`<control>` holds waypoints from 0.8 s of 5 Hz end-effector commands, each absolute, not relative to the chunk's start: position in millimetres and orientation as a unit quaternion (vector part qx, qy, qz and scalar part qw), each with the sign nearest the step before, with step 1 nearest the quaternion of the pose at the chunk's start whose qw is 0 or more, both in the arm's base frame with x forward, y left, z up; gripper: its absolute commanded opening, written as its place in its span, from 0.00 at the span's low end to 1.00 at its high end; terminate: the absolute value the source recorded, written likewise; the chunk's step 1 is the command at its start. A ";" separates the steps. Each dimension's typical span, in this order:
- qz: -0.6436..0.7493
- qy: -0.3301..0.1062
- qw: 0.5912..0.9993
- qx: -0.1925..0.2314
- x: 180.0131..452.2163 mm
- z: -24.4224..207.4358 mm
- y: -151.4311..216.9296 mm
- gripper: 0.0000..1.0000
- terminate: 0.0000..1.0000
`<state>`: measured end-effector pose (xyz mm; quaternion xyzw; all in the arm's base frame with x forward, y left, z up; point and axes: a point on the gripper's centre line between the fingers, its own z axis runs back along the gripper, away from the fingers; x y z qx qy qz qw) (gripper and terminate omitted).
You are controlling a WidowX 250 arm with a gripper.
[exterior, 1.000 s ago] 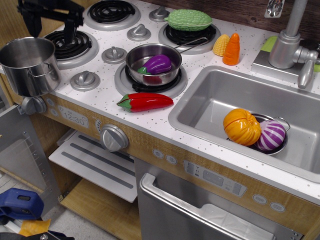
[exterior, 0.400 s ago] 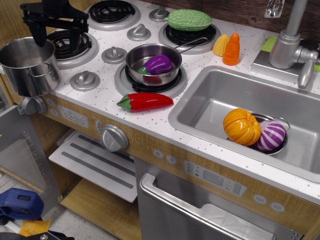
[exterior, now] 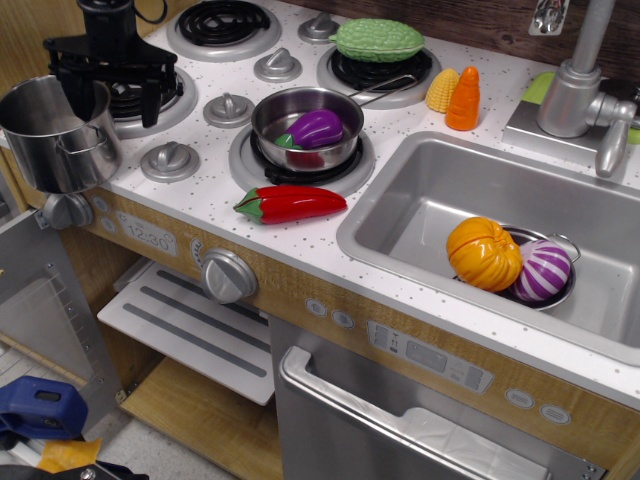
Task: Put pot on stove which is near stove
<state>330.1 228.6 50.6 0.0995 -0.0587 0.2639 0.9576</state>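
Up at the far left, the black hand (exterior: 110, 95) hangs with its two fingers (exterior: 150, 100) spread apart and pointing down, released and grasping nothing; one finger sits over the pot's right rim, the other over the near-left burner. Just below and left of it stands the pot (exterior: 55, 135), tall and shiny, upright at the left edge of the bench (exterior: 215, 225), beside the stove (exterior: 205, 75) and off its coils, so far as this view shows. The near-left burner (exterior: 150, 95) lies right beside the pot, partly hidden by the hand. Farther right, a shallow steel pan (exterior: 305, 125) rests on the front burner with a purple toy eggplant (exterior: 318, 128) inside it. A red pepper (exterior: 290, 204) lies on the white speckled surface in front of that pan. A green toy vegetable (exterior: 378, 40) sits on the back right burner, and a yellow corn piece (exterior: 442, 90) and an orange carrot (exterior: 463, 99) stand touching each other near the sink (exterior: 420, 200). Inside the sink, a small steel bowl (exterior: 565, 290) holds an orange pumpkin (exterior: 483, 253) and a purple striped vegetable (exterior: 543, 270)
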 end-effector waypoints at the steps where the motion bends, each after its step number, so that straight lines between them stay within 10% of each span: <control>1: 0.279 -0.088 0.951 0.099 329.0 56.3 241.1 1.00 0.00; 2: 0.282 -0.091 0.950 0.097 330.2 52.2 243.8 1.00 0.00; 3: 0.292 -0.098 0.946 0.105 332.4 49.6 241.0 0.00 0.00; 4: 0.291 -0.100 0.945 0.111 332.9 52.9 240.6 0.00 0.00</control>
